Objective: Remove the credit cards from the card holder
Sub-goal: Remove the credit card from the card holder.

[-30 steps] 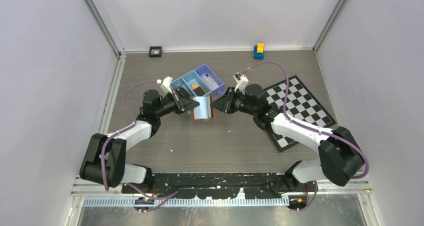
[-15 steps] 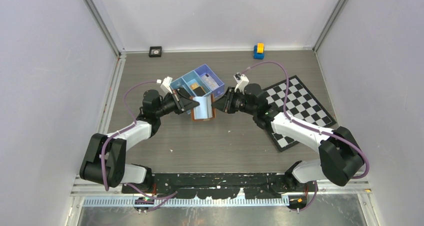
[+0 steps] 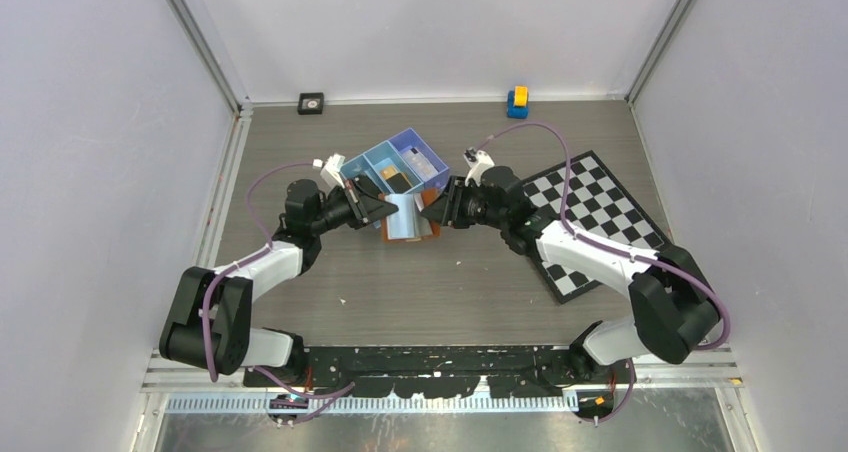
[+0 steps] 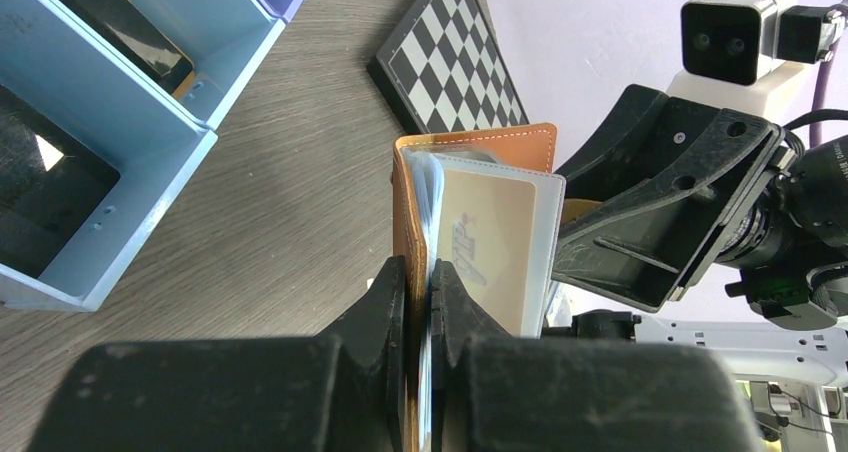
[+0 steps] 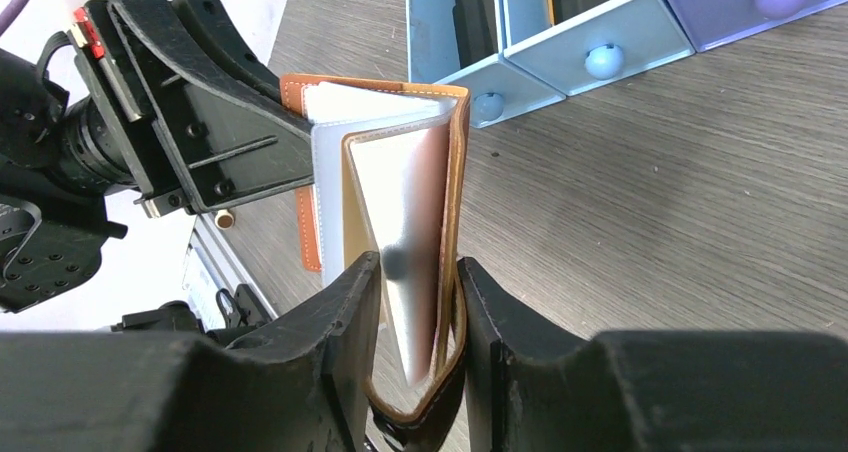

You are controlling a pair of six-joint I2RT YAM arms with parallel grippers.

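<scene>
While both arms meet over the middle of the bench [image 3: 450, 282], the card holder [image 3: 408, 218] sits between them, opened like a book, just on the near side of the blue three-compartment tray [image 4: 150, 112]. Whether the holder touches the bench surface cannot be determined.

Left side: the left fingers [image 4: 385, 307] are closed on one brown cover of the holder, together with the edges of the clear sleeves lying against it. Beyond that cover, one sleeve stands fanned out. It contains a pale beige card [image 4: 490, 240] with faint printing, and the card remains fully inside its sleeve.

Right side: the right fingers [image 5: 350, 317] stand on either side of the opposite brown cover and one fanned sleeve. The cover lies against one finger and the sleeve reaches towards the other. Whether these fingers are pressing on the holder or merely bracketing it cannot be determined.

A black-and-white chequered board [image 3: 600, 222] lies flat on the bench under the right arm, well apart from the holder.
</scene>
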